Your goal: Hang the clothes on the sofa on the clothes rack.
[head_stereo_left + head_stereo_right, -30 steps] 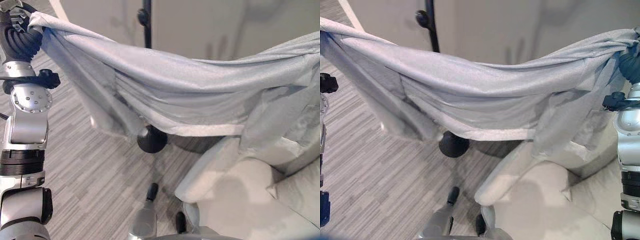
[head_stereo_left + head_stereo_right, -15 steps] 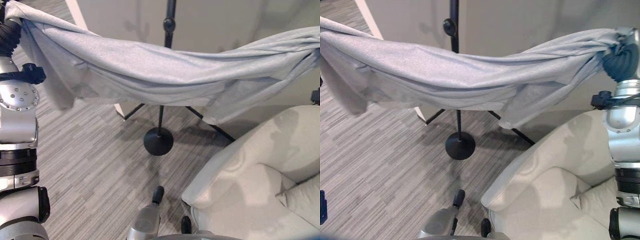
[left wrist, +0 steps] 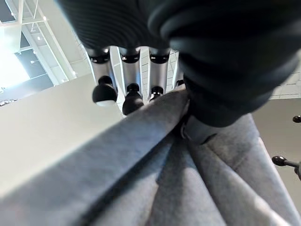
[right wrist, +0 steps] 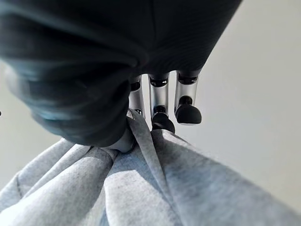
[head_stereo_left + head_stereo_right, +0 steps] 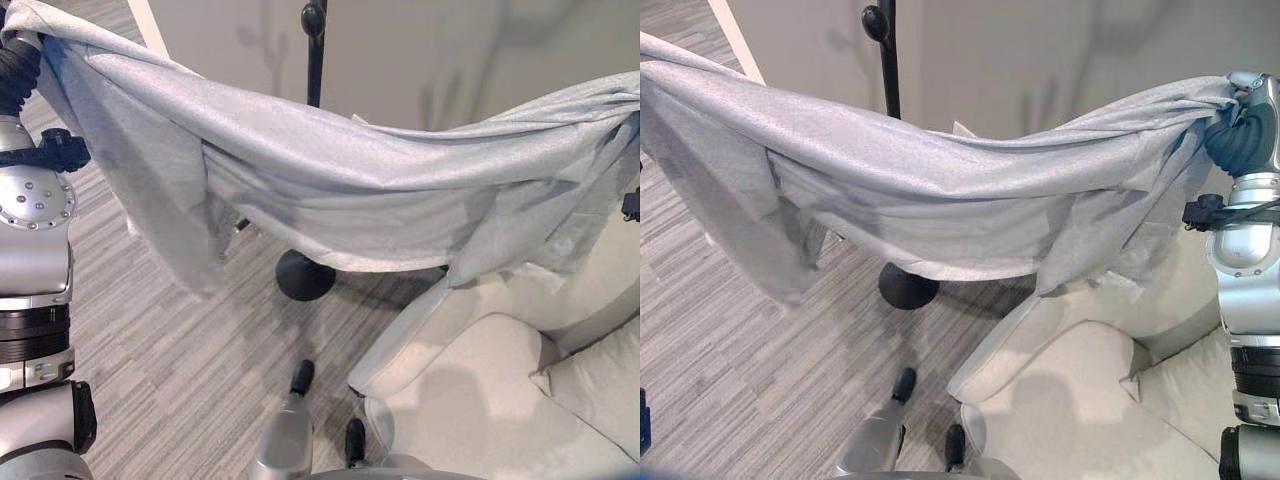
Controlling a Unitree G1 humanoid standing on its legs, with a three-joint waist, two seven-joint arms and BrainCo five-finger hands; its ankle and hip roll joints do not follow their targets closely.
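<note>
A large grey garment (image 5: 360,170) hangs stretched between my two raised hands, sagging in the middle. My left hand (image 3: 133,77) is up at the far left, its fingers curled on one bunched end of the cloth (image 3: 188,188). At the far right my right hand (image 5: 1246,105) is shut on the other bunched end (image 4: 141,197). The black clothes rack pole (image 5: 887,60) stands behind the garment, its round base (image 5: 305,275) on the floor below the hem. The cream sofa (image 5: 480,390) lies under the garment's right part.
A cream cushion (image 5: 600,385) rests on the sofa at the lower right. Grey striped floor (image 5: 170,350) spreads to the left of the sofa. A pale wall (image 5: 1040,50) rises right behind the rack.
The camera has shifted, so the rack sits further left in view. The garment stays held at both ends; its middle sags lower and its hem hides the rack's legs again.
</note>
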